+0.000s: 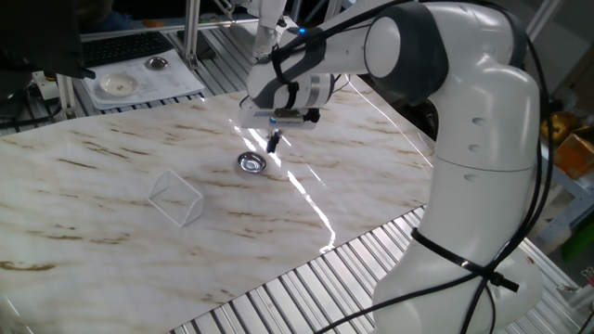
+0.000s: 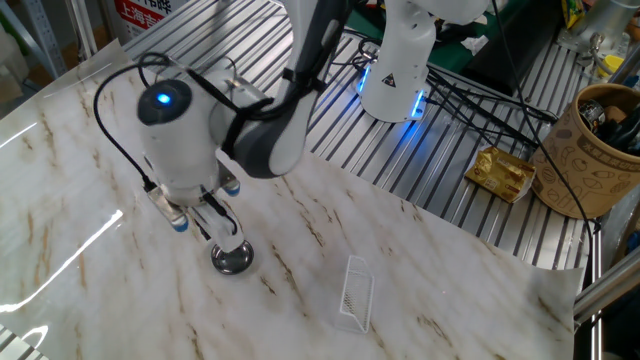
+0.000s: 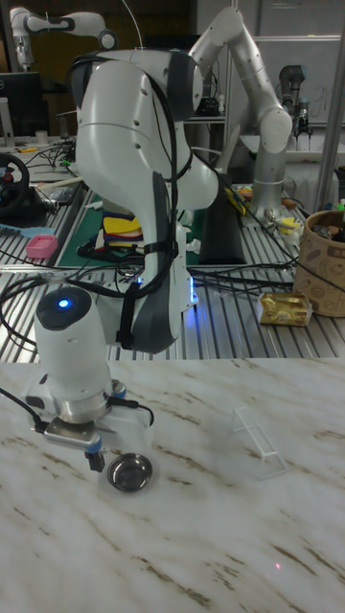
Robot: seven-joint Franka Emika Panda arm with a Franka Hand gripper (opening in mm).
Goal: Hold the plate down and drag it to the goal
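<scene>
The plate (image 1: pixel 250 163) is a tiny shiny silver dish lying flat on the marble table (image 1: pixel 111 232). It also shows as the plate (image 2: pixel 232 258) and the plate (image 3: pixel 129 472). My gripper (image 1: pixel 272 145) points down just beside the plate's rim, its fingers shut with nothing between them. I cannot tell whether the tips touch the rim. In the other views the gripper (image 2: pixel 224 234) and gripper (image 3: pixel 96 462) stand close against the dish's edge. The goal (image 1: pixel 176 197) is a small clear-white rack well apart from the dish, seen too as the goal (image 2: pixel 357 292) and the goal (image 3: pixel 257 441).
A white tray (image 1: pixel 181 83) at the back holds a beige saucer (image 1: pixel 118 85) and a small metal dish (image 1: pixel 156 63). Off the marble, on ribbed metal, stand my own arm's base (image 2: pixel 398 70), a gold packet (image 2: pixel 505 172) and a brown cup (image 2: pixel 600 150).
</scene>
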